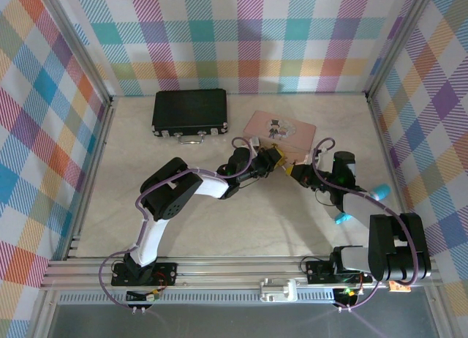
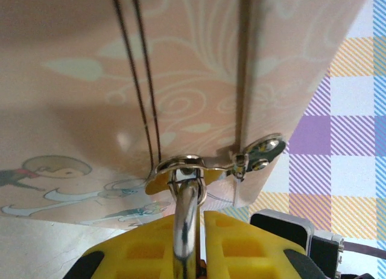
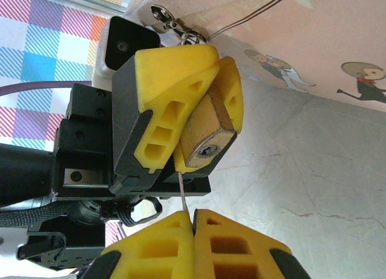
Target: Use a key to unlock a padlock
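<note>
The brass padlock (image 3: 202, 131) sits clamped between the yellow fingers (image 3: 166, 92) of my left gripper (image 1: 276, 157), its keyhole face turned toward my right gripper (image 3: 193, 214). Its silvery shackle (image 2: 187, 227) rises out of the left gripper (image 2: 200, 215) and threads through the hasp (image 2: 181, 167) on the pink tin (image 2: 181, 80). The right gripper is shut on the key (image 3: 183, 191), a thin pale blade seen edge-on. The key's tip ends just below and left of the keyhole, outside it. In the top view the right gripper (image 1: 294, 170) meets the left one beside the tin (image 1: 281, 129).
A black case (image 1: 190, 111) lies at the back, left of the pink tin. Checked walls close in the marble table (image 1: 241, 221) on three sides. A metal rail (image 1: 241, 268) runs along the near edge by the arm bases.
</note>
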You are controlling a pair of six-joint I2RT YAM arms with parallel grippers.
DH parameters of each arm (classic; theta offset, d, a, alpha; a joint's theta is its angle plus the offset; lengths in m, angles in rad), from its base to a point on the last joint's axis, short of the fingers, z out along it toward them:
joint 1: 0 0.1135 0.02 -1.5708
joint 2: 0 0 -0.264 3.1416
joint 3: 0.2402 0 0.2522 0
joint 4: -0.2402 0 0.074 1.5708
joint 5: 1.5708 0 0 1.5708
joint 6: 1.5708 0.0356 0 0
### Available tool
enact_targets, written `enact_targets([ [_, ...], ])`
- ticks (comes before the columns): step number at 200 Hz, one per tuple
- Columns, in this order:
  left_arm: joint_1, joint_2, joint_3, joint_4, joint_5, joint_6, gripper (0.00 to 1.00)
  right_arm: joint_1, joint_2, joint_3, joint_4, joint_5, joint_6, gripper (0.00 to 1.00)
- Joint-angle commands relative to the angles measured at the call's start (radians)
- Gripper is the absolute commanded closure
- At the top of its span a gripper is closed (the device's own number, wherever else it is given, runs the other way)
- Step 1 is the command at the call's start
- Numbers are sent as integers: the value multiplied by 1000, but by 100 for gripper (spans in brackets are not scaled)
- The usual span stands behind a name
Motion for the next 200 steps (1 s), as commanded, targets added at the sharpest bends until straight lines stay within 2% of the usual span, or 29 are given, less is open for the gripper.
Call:
enact_targets([
  [1, -21, -82, 22, 56, 10, 19, 100, 5, 16, 2, 30, 7, 5, 100],
  [163, -25, -90, 5, 40, 22, 42, 100, 5, 4, 32, 83, 6, 30, 100],
  [200, -21, -102, -21, 47, 9, 45, 100, 4, -42, 39, -29, 14, -18, 100],
])
